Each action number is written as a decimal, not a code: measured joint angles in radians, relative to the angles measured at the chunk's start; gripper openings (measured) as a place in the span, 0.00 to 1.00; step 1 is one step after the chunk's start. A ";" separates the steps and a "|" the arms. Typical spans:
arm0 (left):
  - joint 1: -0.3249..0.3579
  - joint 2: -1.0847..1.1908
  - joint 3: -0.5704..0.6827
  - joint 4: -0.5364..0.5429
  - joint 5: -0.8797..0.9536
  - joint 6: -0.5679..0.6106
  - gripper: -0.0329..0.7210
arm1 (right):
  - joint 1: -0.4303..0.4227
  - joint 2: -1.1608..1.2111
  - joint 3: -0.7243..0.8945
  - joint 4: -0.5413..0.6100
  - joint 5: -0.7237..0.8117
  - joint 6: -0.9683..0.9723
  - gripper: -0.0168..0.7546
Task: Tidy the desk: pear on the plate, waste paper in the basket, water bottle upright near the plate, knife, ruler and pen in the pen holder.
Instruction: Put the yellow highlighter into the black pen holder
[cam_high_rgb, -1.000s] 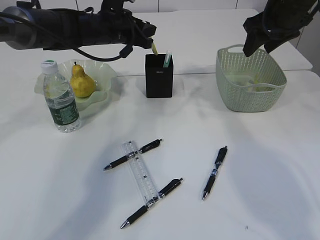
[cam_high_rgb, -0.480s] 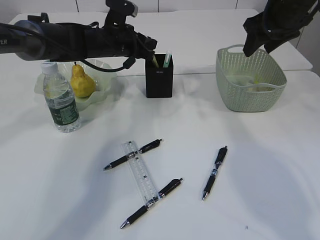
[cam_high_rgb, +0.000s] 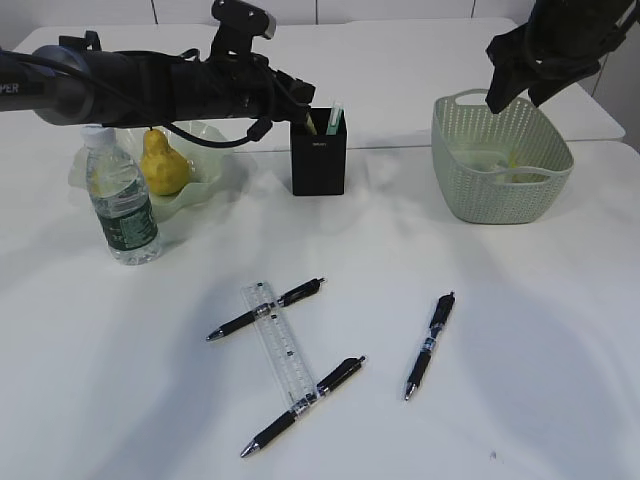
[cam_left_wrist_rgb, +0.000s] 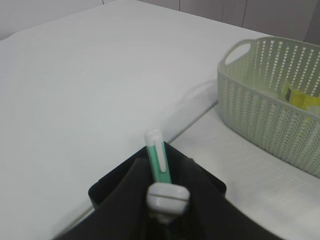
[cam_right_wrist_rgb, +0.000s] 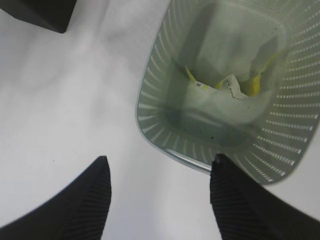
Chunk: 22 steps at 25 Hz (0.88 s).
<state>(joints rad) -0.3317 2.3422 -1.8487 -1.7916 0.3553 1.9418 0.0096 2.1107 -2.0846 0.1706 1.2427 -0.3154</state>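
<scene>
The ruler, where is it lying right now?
In the exterior view the ruler lies flat on the table, front and left of centre, across two black pens.

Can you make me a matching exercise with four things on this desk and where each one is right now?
Things:
1. pear
2. waste paper
3. ruler
4. water bottle

Places:
A. flat on the table, lying across two pens
B. upright on the table beside the plate
C. on the plate
D. inside the basket

Pairs: 1-C, 2-D, 3-A, 4-B
</scene>
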 joint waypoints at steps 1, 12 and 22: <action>0.000 0.000 0.000 0.000 0.000 0.000 0.21 | 0.000 0.000 0.000 0.000 0.000 0.000 0.66; 0.000 0.000 0.000 0.000 -0.011 -0.048 0.21 | 0.000 0.000 0.000 0.000 0.000 0.000 0.66; 0.000 0.000 0.000 0.000 -0.015 -0.079 0.22 | 0.000 0.000 0.000 0.006 0.000 0.000 0.66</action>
<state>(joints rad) -0.3317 2.3422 -1.8487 -1.7916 0.3400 1.8626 0.0096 2.1107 -2.0846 0.1763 1.2427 -0.3150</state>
